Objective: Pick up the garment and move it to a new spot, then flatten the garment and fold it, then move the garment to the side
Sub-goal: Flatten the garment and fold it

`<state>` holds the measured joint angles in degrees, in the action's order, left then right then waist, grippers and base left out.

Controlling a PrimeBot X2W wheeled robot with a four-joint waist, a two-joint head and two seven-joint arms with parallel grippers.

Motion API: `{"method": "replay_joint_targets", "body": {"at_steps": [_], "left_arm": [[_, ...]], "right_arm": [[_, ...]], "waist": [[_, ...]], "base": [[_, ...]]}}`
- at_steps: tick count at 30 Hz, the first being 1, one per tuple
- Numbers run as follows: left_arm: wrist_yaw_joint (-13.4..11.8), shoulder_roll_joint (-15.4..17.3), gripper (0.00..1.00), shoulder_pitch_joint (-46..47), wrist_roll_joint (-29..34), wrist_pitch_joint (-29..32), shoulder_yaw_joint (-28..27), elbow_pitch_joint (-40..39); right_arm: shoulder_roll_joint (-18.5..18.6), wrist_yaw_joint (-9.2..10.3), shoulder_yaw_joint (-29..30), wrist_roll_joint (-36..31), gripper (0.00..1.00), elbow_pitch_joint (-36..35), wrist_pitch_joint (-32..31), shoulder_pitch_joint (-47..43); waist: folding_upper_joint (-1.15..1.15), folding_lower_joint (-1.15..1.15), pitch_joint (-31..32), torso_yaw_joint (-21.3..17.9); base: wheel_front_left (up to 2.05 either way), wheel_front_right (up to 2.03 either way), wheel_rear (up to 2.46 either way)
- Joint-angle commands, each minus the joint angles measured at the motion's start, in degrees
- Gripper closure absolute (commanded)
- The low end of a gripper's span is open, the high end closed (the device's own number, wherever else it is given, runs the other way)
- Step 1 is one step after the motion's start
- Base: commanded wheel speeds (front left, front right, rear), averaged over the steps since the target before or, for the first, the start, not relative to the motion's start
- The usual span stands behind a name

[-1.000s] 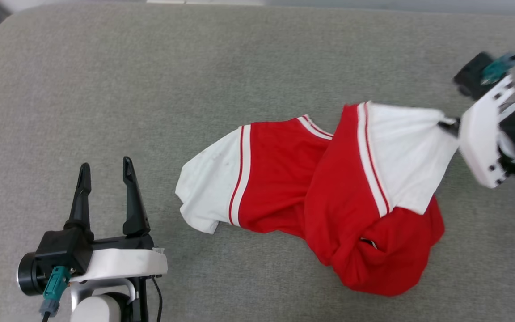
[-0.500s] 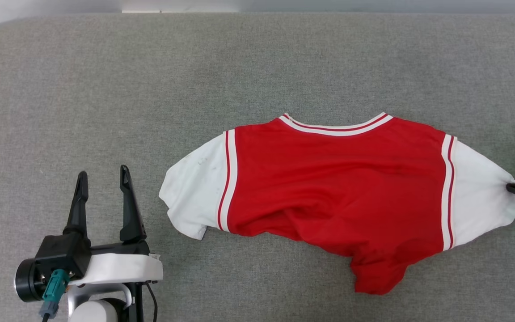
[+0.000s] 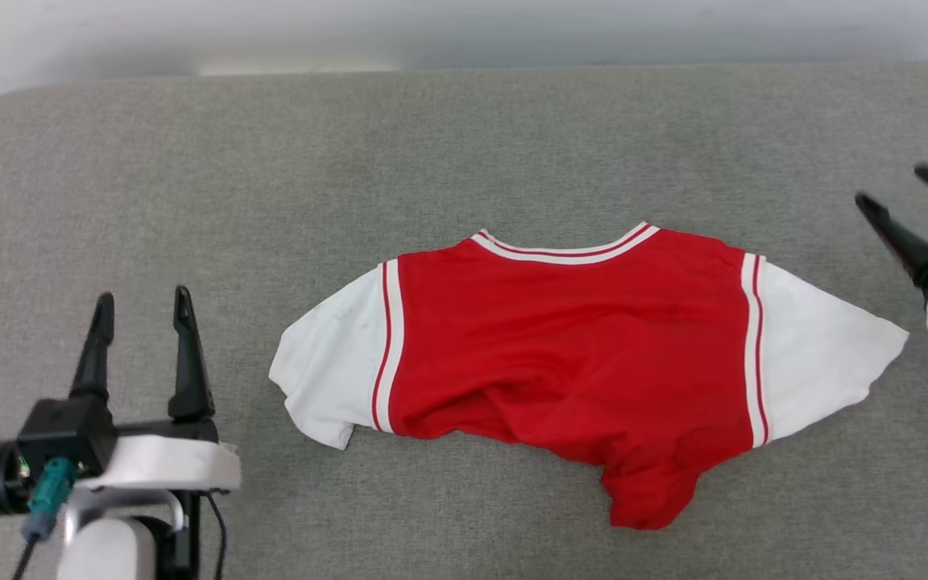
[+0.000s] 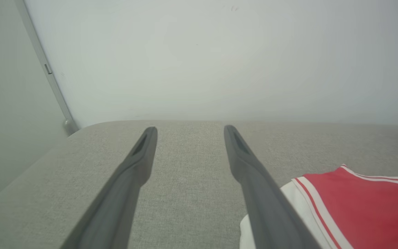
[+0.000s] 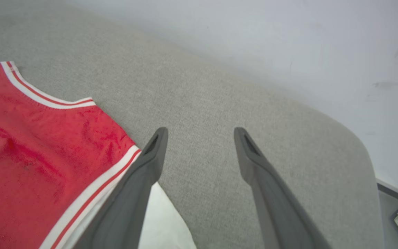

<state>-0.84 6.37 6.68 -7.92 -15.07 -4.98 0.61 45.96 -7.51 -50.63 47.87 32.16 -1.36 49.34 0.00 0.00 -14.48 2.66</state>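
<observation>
The garment, a red jersey with white short sleeves and striped trim, lies spread on the grey cushion, collar toward the far side, its lower hem bunched at the lower right. My right gripper hovers open beyond the right sleeve, touching nothing; the right wrist view has its fingers apart above the garment and that sleeve. My left gripper stands open at the lower left, well clear of the left sleeve. The left wrist view catches the garment at its lower right.
The grey cushion runs up to a pale wall at the far side. Its rounded corners show at the far left and at the right.
My right gripper pulled the folded-over right sleeve outward, spreading the jersey, then opened, let the sleeve go and lifted away. The head camera also tilted, shifting the whole picture.
</observation>
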Motion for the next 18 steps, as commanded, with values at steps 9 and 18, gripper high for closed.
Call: {"method": "replay_joint_targets", "body": {"at_steps": [9,18], "left_arm": [[5.12,7.46,0.0,8.05,-0.22,5.59,0.85,1.73],[7.97,15.26,0.0,15.06,-5.98,22.12,6.37,0.83]], "right_arm": [[-8.59,0.05,18.34,-14.14,0.0,-0.42,16.41,-5.37],[-24.14,0.04,45.88,-33.42,0.0,-19.38,16.53,-23.86]], "waist": [[0.0,0.0,0.74,-2.11],[0.0,0.0,0.07,-3.12]], "base": [[0.0,0.0,0.0],[0.0,0.0,0.0]]}}
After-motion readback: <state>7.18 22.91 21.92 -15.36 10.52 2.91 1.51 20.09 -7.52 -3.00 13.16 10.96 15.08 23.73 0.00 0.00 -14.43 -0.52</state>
